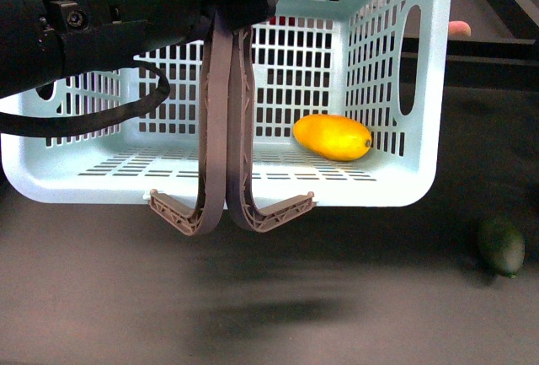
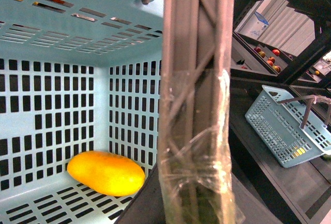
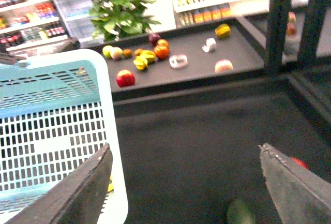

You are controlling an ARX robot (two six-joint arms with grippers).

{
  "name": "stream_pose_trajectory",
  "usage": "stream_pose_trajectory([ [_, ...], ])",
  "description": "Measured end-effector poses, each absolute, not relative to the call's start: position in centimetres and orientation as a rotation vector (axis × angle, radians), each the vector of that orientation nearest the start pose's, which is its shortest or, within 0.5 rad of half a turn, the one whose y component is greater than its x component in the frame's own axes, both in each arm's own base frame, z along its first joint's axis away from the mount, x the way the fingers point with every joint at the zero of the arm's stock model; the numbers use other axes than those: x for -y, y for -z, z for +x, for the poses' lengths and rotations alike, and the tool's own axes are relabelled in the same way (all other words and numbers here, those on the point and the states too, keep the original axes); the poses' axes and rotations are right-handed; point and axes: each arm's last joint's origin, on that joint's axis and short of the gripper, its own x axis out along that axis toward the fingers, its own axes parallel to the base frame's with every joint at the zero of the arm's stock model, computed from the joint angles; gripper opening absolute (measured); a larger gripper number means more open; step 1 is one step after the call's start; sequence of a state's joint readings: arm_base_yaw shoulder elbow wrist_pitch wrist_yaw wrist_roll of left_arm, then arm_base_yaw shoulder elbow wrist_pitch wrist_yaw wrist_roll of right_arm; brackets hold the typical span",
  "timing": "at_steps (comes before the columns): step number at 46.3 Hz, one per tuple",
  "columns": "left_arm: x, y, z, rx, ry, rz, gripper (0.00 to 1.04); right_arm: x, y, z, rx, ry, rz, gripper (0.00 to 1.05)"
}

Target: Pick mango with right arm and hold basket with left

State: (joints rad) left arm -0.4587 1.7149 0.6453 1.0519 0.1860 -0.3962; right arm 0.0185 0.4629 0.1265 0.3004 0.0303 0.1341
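Note:
The turquoise basket (image 1: pixel 219 188) hangs lifted off the dark table, tilted toward me. Its two grey-brown handles (image 1: pixel 227 129) are swung up together, and my left gripper (image 1: pixel 232 2) is shut on them at the top. In the left wrist view the handles (image 2: pixel 194 105) fill the middle, wrapped in clear tape. The yellow-orange mango (image 1: pixel 332 136) lies inside the basket, in its right corner, and also shows in the left wrist view (image 2: pixel 106 173). My right gripper (image 3: pixel 186 149) is open and empty over the dark table, just right of the basket (image 3: pixel 51 131).
A dark green oval fruit (image 1: pixel 501 245) lies on the table right of the basket and shows under my right gripper (image 3: pixel 239 213). A second turquoise basket (image 2: pixel 287 131) sits further off. A dark shelf (image 3: pixel 196 74) with several fruits stands behind.

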Motion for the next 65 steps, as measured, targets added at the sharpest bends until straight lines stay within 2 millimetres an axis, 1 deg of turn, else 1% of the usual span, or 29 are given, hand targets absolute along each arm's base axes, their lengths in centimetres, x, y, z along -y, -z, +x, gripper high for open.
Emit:
stream_pose_trajectory([
  [5,14.8,-17.7,28.9,-0.147,0.633,-0.384,0.09,0.0,-18.9,12.6,-0.001,0.001,0.044,0.56],
  [6,14.8,-17.7,28.9,-0.147,0.633,-0.384,0.09,0.0,-18.8,12.6,-0.002,0.001,0.039,0.54],
  [23,14.8,-17.7,28.9,-0.146,0.632,-0.381,0.09,0.0,-17.9,11.8,-0.001,0.002,0.007,0.03],
  [24,14.8,-17.7,28.9,-0.145,0.632,-0.381,0.09,0.0,-17.9,11.7,-0.001,0.002,0.006,0.01],
  [33,14.8,-17.7,28.9,-0.146,0.632,-0.381,0.09,0.0,-17.5,11.4,-0.002,0.000,0.004,0.02],
  [37,14.8,-17.7,28.9,-0.146,0.632,-0.381,0.09,0.0,-16.8,11.3,0.003,0.000,0.004,0.02],
  [48,14.8,-17.7,28.8,-0.145,0.633,-0.381,0.09,0.0,-16.8,10.8,0.008,0.000,0.004,0.02],
  [52,14.8,-17.7,28.9,-0.146,0.633,-0.381,0.09,0.0,-16.3,10.1,-0.028,-0.001,0.003,0.02],
  [56,14.8,-17.7,28.9,-0.146,0.632,-0.382,0.09,0.0,-16.5,9.8,0.001,-0.002,0.003,0.02],
  [65,14.9,-17.7,28.8,-0.146,0.634,-0.380,0.09,0.0,-16.5,9.8,0.001,-0.002,0.003,0.02],
])
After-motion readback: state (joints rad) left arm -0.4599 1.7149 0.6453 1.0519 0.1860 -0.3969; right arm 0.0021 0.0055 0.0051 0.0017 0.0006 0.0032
